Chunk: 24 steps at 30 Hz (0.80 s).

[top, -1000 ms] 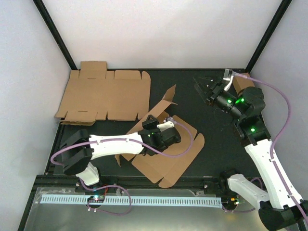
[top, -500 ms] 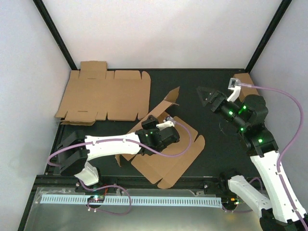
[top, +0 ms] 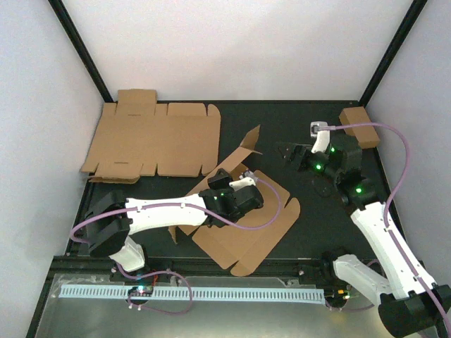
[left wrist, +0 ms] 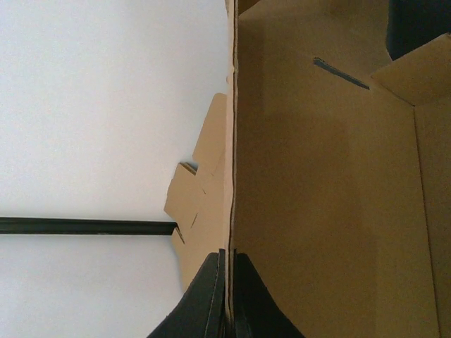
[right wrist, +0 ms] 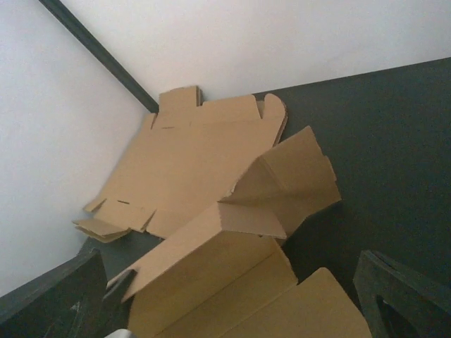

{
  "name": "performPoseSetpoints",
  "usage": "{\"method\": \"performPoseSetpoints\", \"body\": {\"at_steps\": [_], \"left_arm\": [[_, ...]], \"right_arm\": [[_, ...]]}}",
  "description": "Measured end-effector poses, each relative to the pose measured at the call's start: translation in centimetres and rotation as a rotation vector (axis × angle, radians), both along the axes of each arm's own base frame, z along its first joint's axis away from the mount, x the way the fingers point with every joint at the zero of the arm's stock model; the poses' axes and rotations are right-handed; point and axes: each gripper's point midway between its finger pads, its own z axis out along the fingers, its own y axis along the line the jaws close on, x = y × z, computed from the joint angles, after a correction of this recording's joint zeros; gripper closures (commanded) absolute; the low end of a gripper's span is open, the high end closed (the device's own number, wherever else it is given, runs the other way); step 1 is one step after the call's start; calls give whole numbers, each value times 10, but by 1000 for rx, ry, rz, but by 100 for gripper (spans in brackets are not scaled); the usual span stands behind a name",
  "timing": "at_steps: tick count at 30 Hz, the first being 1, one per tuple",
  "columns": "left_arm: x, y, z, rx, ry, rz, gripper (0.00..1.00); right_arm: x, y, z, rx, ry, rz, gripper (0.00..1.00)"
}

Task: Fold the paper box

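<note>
The paper box lies partly folded in the middle of the black mat, with one long wall and an end flap raised. My left gripper is shut on that raised wall. The left wrist view shows both fingers pinching the cardboard edge at my left gripper. My right gripper hangs open just right of the raised flap, apart from it. In the right wrist view the paper box lies ahead of my right gripper, with nothing held between the wide-spread fingers.
A stack of flat die-cut cardboard lies at the back left, also visible as flat cardboard in the right wrist view. A small closed brown box sits at the back right corner. White walls and black frame posts enclose the mat.
My right arm has swung from the back right corner down toward the paper box, its jaws opening fully. The left arm and its grip have not moved.
</note>
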Motion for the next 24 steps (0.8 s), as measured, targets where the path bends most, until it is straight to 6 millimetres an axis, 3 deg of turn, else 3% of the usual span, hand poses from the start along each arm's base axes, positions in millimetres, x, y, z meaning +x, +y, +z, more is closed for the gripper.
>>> {"method": "performPoseSetpoints", "body": {"at_steps": [11,19,24], "left_arm": [[0,2,0,19,2,4,99],[-3,6,2,21,8,9,98],[-4,8,2,21,10,9,98]], "right_arm": [[29,7,-35,-97,11,19,0],[42,14,-73,-116,82,39,0],[50,12,-72,-119,59,16,0]]}}
